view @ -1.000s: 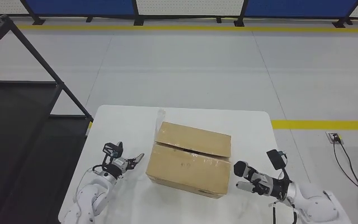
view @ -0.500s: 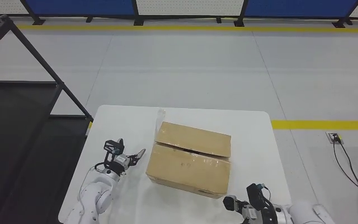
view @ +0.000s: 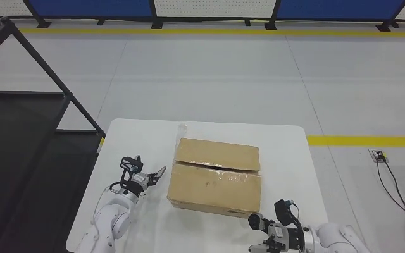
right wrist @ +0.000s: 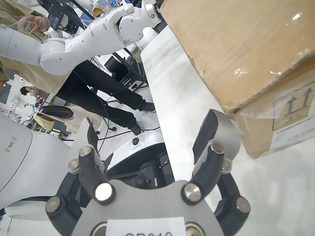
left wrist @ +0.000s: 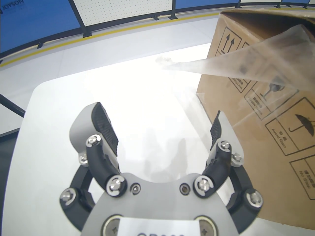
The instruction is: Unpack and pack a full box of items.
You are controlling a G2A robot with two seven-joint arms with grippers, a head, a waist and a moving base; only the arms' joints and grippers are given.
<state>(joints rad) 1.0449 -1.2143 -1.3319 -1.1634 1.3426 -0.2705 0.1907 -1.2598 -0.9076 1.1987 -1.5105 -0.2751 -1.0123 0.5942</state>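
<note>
A closed brown cardboard box is seen on the white counter, just beside the left hand and the right hand, both spread open and empty.

The box has closed flaps that hide its contents. Just beyond the left gripper's fingers, a clear tape strip blurs the box's printed marks — and the box is cut off at the edge.

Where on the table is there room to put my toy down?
One bare patch: the white table between the brown cardboard box and the right edge. Another: the far strip behind the box, save the clear tape strip. Crowded: the left tool beside the box, the right tool by its near corner.
</note>
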